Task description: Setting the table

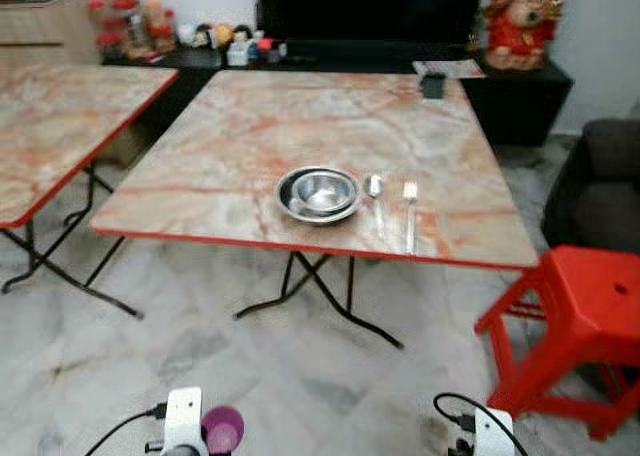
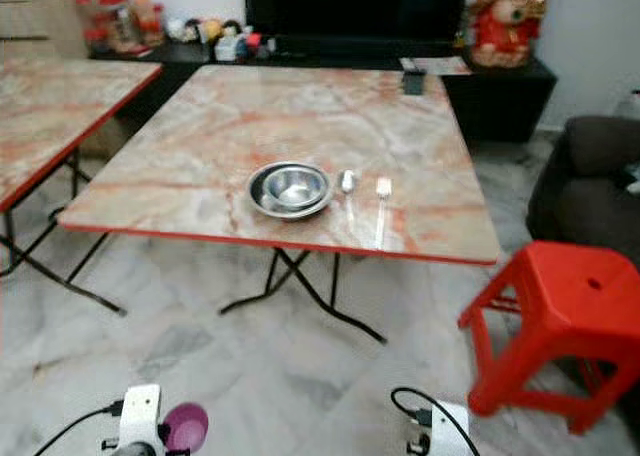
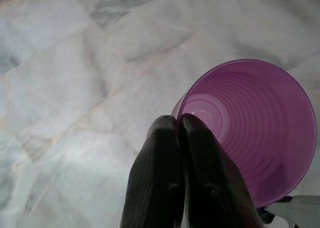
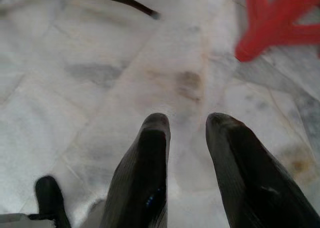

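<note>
Your left pincer (image 3: 179, 125) is clenched on the rim of a purple cup (image 3: 252, 133), held low over the floor (image 3: 75, 78). Ahead, the desk (image 1: 250, 126) carries a bowl (image 1: 318, 194), spoon (image 1: 375, 188) and fork (image 1: 410, 211). Your right pincer (image 4: 185, 125) hangs released.

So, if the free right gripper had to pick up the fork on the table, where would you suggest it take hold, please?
Probably the handle of the fork, near its middle, coming straight down from above. It lies flat, tines away from the robot, handle toward the near edge of the table, with the spoon close on its left. The fingers should close across the narrow handle.
</note>
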You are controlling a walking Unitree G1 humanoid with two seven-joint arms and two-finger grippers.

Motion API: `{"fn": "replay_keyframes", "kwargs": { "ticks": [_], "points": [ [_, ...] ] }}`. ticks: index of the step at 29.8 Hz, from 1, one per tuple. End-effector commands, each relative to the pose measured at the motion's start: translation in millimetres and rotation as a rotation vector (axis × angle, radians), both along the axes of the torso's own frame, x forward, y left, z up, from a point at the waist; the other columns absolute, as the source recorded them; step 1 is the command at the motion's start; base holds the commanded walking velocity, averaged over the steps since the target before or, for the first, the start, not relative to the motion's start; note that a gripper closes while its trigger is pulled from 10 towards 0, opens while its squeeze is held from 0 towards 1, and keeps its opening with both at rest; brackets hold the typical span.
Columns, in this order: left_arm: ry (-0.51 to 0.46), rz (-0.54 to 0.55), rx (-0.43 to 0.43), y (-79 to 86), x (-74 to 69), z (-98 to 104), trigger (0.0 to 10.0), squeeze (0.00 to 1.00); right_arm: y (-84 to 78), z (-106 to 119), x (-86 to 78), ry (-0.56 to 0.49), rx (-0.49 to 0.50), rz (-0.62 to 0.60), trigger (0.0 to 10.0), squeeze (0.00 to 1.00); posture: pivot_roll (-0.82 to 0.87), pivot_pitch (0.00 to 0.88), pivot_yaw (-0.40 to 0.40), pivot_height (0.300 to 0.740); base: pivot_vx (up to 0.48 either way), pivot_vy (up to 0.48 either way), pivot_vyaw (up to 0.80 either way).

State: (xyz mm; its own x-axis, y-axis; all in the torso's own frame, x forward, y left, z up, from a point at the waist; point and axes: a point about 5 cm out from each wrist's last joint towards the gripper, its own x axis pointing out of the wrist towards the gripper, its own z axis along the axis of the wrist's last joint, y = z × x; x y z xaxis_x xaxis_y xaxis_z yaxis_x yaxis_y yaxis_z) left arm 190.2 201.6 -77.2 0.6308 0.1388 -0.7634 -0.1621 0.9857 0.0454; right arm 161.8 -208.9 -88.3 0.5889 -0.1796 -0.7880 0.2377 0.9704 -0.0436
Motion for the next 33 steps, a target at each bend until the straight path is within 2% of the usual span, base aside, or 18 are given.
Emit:
{"fn": "replay_keyframes", "kwargs": {
  "ticks": [1, 21, 33],
  "points": [
    [-0.011, 0.017, 0.006, 3.7, 2.1, 1.8, 10.0, 0.00, 2.8, -0.7, -0.6, -0.002, 0.013, -0.004, 10.0, 0.00, -0.08, 0.000, 0.003, 0.740, 0.341, 0.000, 0.00],
    [-0.010, 0.003, -0.001, 3.9, 1.8, 1.7, 10.0, 0.00, 6.3, -2.2, -2.6, 0.008, 0.020, -0.003, 10.0, 0.00, -0.08, 0.000, 0.012, 0.740, 0.344, 0.000, 0.00],
    [-0.014, 0.013, 0.018, 4.4, -2.4, 0.2, 10.0, 0.00, 5.3, -2.5, -3.6, 0.013, 0.019, -0.001, 10.0, 0.00, -0.08, 0.000, -0.004, 0.740, 0.000, 0.000, 0.00]
  ]
}}
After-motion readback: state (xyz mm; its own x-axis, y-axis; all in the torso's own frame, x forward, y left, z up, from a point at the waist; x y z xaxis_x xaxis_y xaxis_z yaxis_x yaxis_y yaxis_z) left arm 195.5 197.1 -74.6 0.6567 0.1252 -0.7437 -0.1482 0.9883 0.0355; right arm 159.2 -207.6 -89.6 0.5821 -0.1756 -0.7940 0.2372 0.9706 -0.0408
